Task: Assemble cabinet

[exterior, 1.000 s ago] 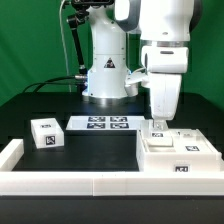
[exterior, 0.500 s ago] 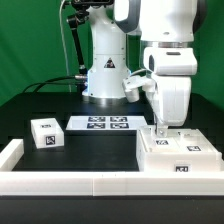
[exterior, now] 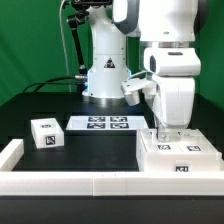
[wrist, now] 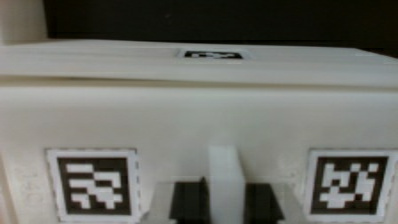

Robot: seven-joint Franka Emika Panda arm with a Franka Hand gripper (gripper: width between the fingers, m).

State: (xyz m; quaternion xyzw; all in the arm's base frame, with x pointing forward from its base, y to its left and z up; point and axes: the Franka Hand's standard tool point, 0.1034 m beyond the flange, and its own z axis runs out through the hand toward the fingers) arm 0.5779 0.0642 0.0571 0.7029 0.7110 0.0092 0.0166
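The cabinet [exterior: 182, 158] is a large white box with black-and-white tags, at the front on the exterior view's right. My gripper [exterior: 160, 134] points straight down onto its top near the back left corner. In the wrist view the cabinet [wrist: 196, 90] fills the frame, with one tag on each side of a thin upright white panel edge [wrist: 226, 175]. My two dark fingertips [wrist: 189, 205] stand tight against that edge, one on each side, so the gripper [wrist: 226, 205] is shut on it.
A small white box part [exterior: 45, 133] with a tag lies at the exterior view's left. The marker board [exterior: 100, 124] lies behind the middle. A low white border rail [exterior: 60, 181] runs along the front. The robot base [exterior: 105, 75] stands at the back.
My gripper has moved level toward the exterior camera. The white piece under it has slid toward the front, closing the gap in the cabinet top.
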